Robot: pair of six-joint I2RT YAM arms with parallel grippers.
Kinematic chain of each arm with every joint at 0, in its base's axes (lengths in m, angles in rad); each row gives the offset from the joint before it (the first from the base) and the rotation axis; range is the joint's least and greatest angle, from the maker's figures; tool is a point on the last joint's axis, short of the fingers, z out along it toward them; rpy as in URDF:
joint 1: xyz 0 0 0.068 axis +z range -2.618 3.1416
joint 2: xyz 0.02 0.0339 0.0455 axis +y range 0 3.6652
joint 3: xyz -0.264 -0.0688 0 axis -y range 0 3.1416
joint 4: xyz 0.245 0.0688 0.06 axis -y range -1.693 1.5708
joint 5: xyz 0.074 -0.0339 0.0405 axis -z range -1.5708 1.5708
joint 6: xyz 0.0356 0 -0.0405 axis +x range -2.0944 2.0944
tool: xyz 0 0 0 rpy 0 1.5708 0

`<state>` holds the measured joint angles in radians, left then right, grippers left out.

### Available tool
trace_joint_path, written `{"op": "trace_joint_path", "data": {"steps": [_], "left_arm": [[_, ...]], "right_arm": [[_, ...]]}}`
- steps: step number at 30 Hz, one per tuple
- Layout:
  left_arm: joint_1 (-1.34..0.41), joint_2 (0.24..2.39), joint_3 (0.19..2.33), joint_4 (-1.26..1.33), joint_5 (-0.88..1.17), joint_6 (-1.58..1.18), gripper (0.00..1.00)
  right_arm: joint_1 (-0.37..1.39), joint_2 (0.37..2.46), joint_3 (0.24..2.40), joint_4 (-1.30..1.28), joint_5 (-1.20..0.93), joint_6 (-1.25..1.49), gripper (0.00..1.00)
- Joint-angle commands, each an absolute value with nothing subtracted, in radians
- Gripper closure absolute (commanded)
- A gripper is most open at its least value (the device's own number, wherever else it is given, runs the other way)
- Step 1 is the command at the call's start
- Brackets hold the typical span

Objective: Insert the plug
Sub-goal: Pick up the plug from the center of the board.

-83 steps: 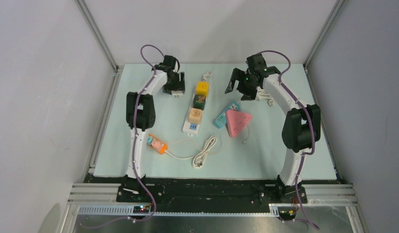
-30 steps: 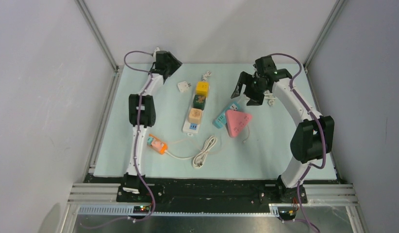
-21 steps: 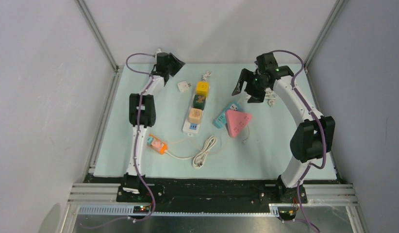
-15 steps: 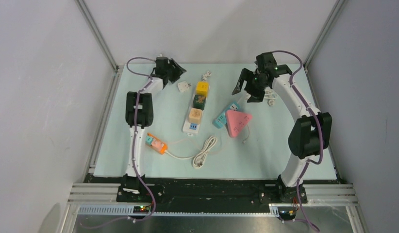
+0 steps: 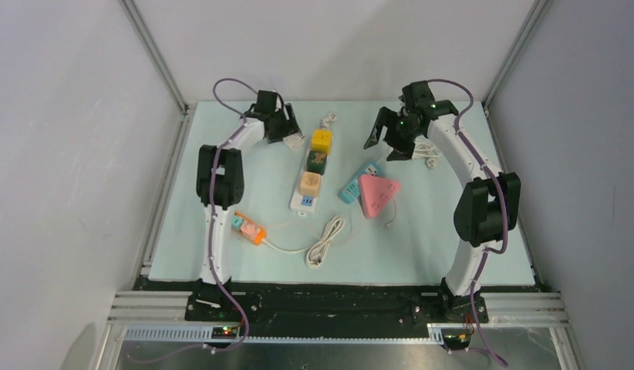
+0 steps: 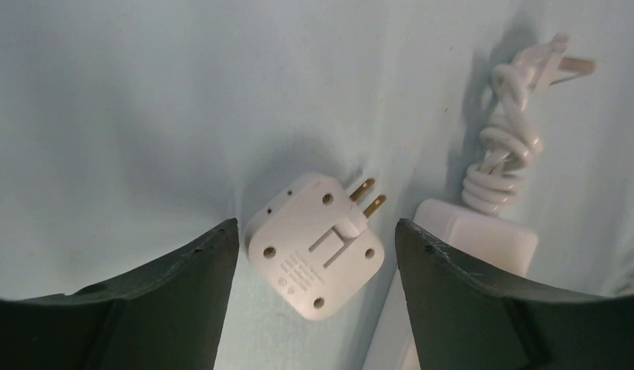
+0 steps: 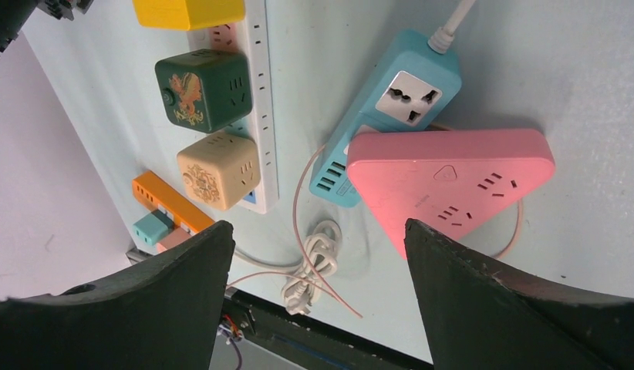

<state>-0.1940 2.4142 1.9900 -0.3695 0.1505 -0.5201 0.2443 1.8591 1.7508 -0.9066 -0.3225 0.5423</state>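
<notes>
Grasp step: left pincer (image 6: 315,231) gapes wide astride the plug (image 6: 314,258), gripping nothing; next, it should close squarely. Right pincer (image 7: 315,229) gapes, empty.

I'm in a robotics lab cell: bare grey panel walls (image 5: 329,46), silver aluminium frame rails (image 5: 153,58), a pale green table mat (image 5: 429,247).
</notes>
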Motion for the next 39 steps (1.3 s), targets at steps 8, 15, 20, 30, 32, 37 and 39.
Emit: {"op": "trace_joint_path", "data": {"steps": [8,15,20,30,32,37,39], "left_arm": [[-0.288,2.506,2.282,-0.714,-0.088,-0.344,0.23],[-0.325,2.550,2.359,-0.794,-0.126,-0.303,0.44],[-0.325,2.550,2.356,-0.837,-0.100,-0.277,0.46],[-0.318,2.461,2.214,-0.881,-0.102,-0.279,0.43],[-0.317,2.445,2.210,-0.883,-0.094,-0.284,0.44],[-0.312,2.352,2.090,-0.884,-0.091,-0.287,0.49],[-0.313,2.308,2.010,-0.885,-0.102,-0.281,0.51]], "right_arm": [[0.262,1.860,1.787,-0.929,-0.325,0.520,0.15],[0.262,1.848,1.781,-0.952,-0.307,0.518,0.17],[0.262,1.838,1.770,-0.954,-0.296,0.523,0.18],[0.262,1.835,1.760,-0.944,-0.302,0.533,0.19],[0.263,1.833,1.760,-0.940,-0.306,0.533,0.19],[0.263,1.819,1.750,-0.933,-0.300,0.535,0.19],[0.262,1.810,1.740,-0.928,-0.297,0.534,0.19]]}}
